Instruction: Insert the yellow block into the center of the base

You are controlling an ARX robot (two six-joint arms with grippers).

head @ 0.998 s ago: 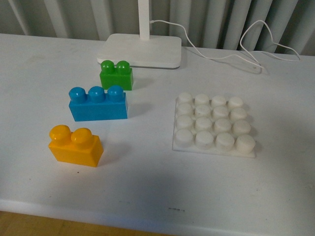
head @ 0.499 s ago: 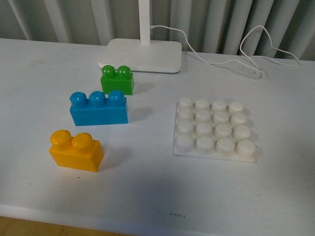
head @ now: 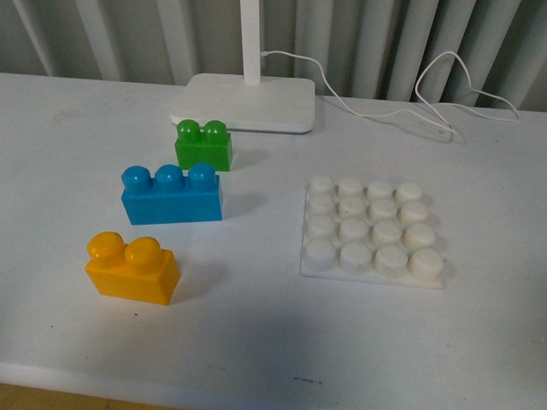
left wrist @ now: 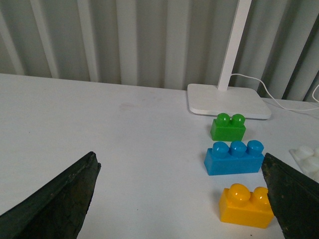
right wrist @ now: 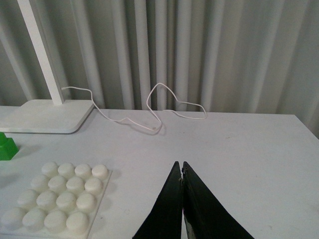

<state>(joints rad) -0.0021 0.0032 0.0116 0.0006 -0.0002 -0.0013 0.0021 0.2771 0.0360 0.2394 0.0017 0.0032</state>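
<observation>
Green brick [head: 203,145] sits between lamp foot [head: 244,102] and blue brick [head: 171,195].

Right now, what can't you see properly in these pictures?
Lamp: its head is cut off by the top edge, every view.
Base: left wrist view shows one corner; the frame edge cuts off the rest.
Green brick: right wrist view's edge cuts it.
</observation>
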